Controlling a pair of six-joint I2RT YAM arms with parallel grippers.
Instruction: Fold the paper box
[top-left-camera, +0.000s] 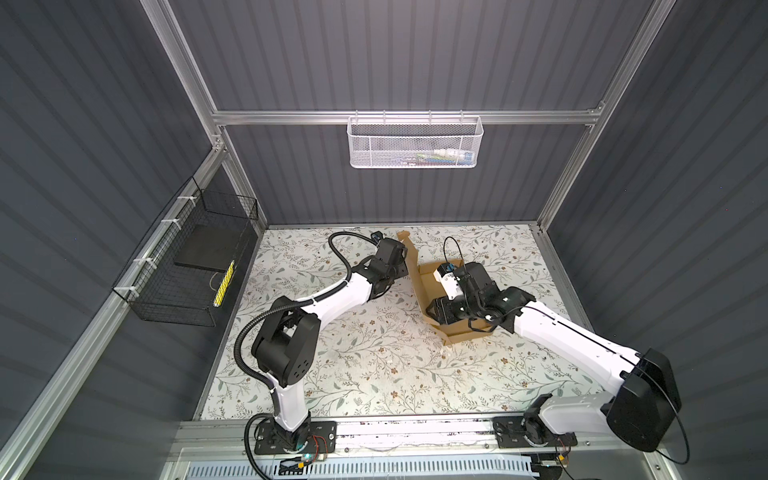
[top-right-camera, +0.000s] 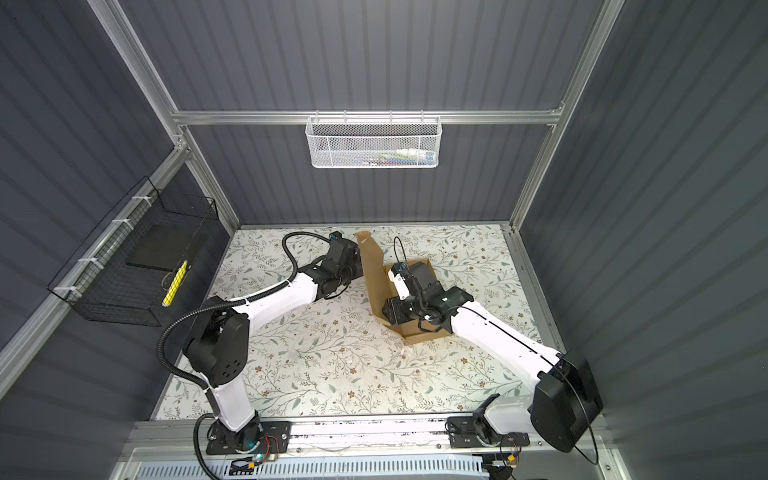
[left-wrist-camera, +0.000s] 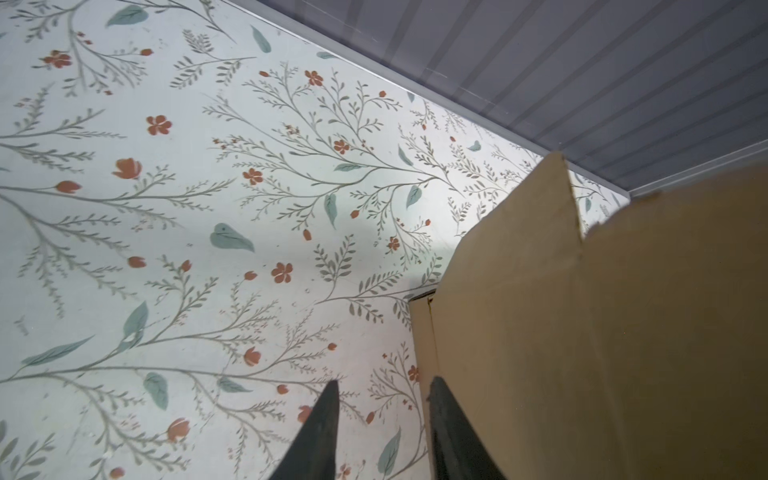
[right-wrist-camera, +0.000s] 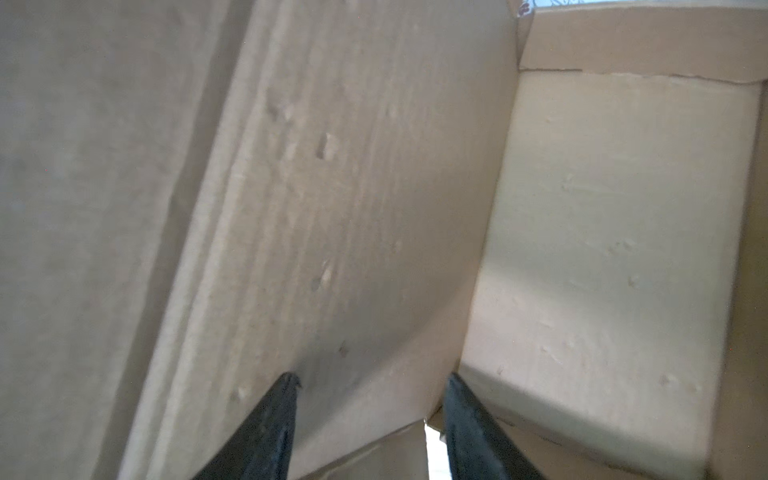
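**A:** Where was the box (top-left-camera: 417, 266)?

**B:** On the surface (top-left-camera: 374, 365), right of centre, half-formed, with a tall flap standing. The right pincer (right-wrist-camera: 372, 374) sat inside it, jaws apart, gripping nothing. The left pincer (left-wrist-camera: 384, 380), also released, had one finger against the flap's outside.

**A:** Next?

**B:** Probably pushing that flap over and tucking it in.

**A:** Baskets?

**B:** The white basket (top-left-camera: 374, 145) held small items, unclear. The black basket (top-left-camera: 174, 307) held a dark slab (top-left-camera: 203, 247) and a yellow stick (top-left-camera: 224, 282).

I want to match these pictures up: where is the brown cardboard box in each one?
In a top view: paper box just right of centre.
In a top view: about at the centre.
Left wrist view: a tall panel close beside the left pincer.
Right wrist view: fills nearly everything.
Shared landmark: floral table, barely seen from the right wrist.
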